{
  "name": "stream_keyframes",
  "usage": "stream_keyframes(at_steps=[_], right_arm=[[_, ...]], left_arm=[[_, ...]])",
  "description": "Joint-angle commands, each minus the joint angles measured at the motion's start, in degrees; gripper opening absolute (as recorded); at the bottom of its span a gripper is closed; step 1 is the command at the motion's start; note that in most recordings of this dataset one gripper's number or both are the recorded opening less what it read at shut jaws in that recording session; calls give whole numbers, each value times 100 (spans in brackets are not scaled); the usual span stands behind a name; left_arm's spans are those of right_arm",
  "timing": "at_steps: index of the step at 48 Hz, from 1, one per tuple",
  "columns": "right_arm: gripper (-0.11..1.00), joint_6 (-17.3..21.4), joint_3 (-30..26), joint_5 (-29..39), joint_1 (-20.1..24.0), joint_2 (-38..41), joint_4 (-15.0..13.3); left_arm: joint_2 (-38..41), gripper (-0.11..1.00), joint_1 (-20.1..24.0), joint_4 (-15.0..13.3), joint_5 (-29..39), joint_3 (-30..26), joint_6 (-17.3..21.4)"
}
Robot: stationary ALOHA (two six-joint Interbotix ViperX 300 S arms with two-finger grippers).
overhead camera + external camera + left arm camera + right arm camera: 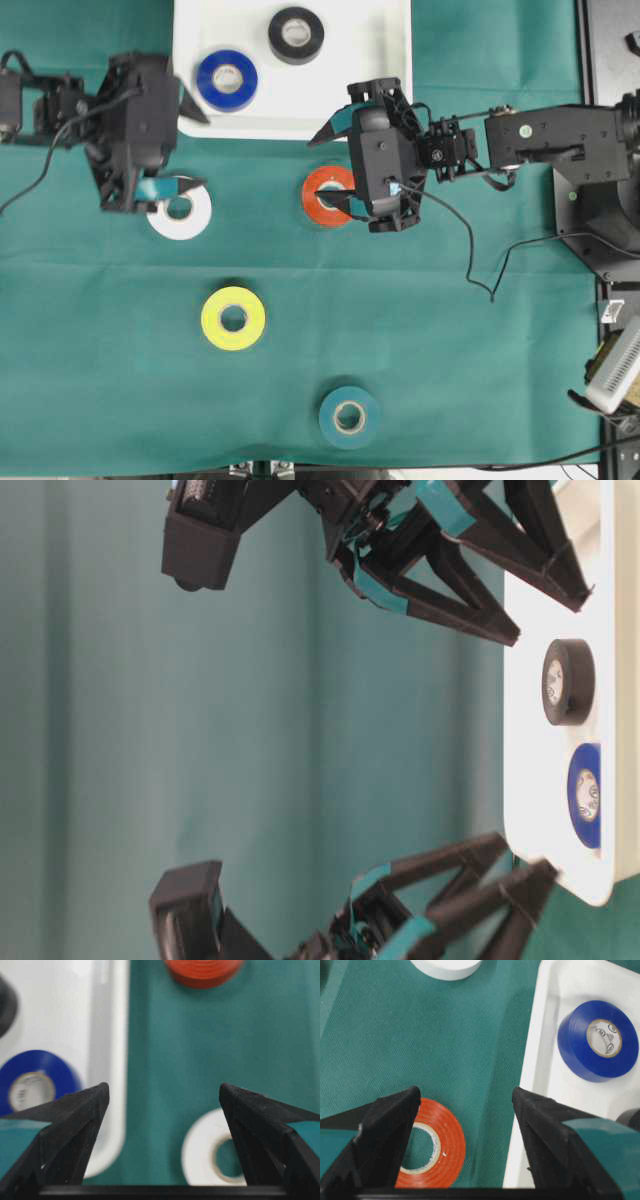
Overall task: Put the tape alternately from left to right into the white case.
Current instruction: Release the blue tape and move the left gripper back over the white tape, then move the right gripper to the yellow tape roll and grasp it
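Green cloth (pixel 450 380) is spread over the tabletop. The white case (pixel 380 90) is set at the far edge, near the middle, cut off by the top of the overhead view.

Two rolls are seen inside the case, both lying flat: blue tape (pixel 227 79) near the case's left front corner, black tape (pixel 296 35) further back and to its right. They are apart from each other.

Four rolls are left on the cloth, all flat:
- white tape (pixel 180 214), just in front of the case's left front corner
- red tape (pixel 326 196), just in front of the case's front rim, toward its right half
- yellow tape (pixel 233 318), nearer the front, between white and red in left-right terms
- teal tape (pixel 348 416), close to the front edge, right of yellow

Left gripper (pixel 164 1092): fingers spread wide, nothing held. It is poised over the strip between the case's rim and the white roll; in the left wrist view the white roll is seen partly between the fingertips, the blue roll beside the left finger (pixel 75 1125).

Right gripper (pixel 466 1095): fingers spread wide, nothing held. It is positioned above the red roll and the case's front rim; the red roll is partly covered by one finger (pixel 385 1135) in the right wrist view. It touches nothing.
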Motion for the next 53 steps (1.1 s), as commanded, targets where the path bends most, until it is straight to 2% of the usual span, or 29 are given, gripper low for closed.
stream_keyframes(at_steps=[1, 28, 45, 53], right_arm=[[78, 9, -53, -53, 9, -70, 0], [78, 18, -44, -44, 149, -70, 26], [78, 44, 26, -53, 800, -70, 53], [78, 360, 88, -44, 1072, -70, 62]], left_arm=[[-185, 69, -185, 9, -35, 9, -9], [-193, 69, -281, 0, -26, 88, -18], [-193, 69, -281, 0, -26, 79, -18], [-185, 69, -281, 9, -26, 88, -18]])
